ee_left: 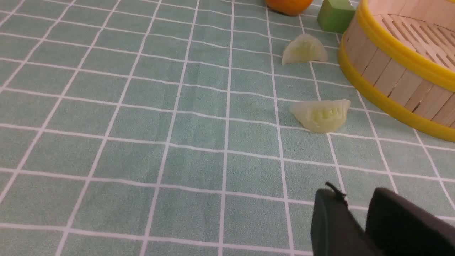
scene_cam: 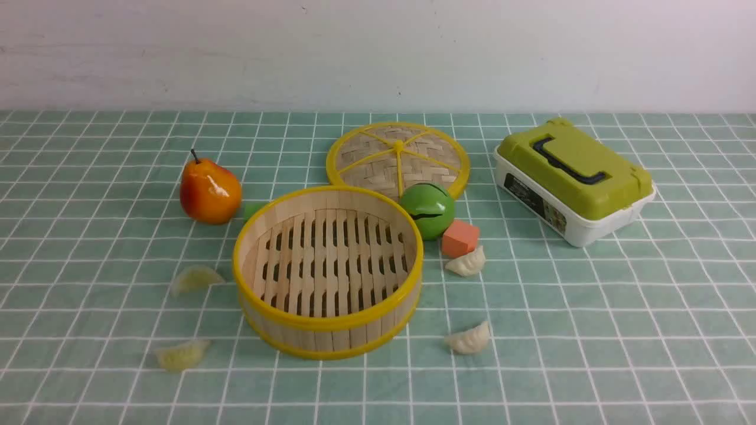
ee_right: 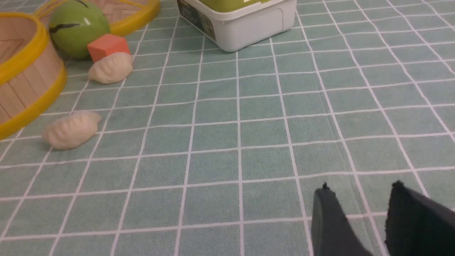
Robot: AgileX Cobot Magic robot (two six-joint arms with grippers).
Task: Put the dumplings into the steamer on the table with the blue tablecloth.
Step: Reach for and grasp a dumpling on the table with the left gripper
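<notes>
Left pincer (ee_left: 355,195) parted, empty; green dumpling (ee_left: 321,115) near, untouched | right pincer (ee_right: 360,188) parted, empty; white dumpling (ee_right: 71,128) well apart

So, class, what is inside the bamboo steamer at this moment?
Only the steamer's bare slatted floor shows. All four dumplings lie outside on the cloth. In the front view, its front wall hides the nearest strip of floor.

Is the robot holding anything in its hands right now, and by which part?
Nothing is held: the left hand and the right hand are both open and empty.
</notes>
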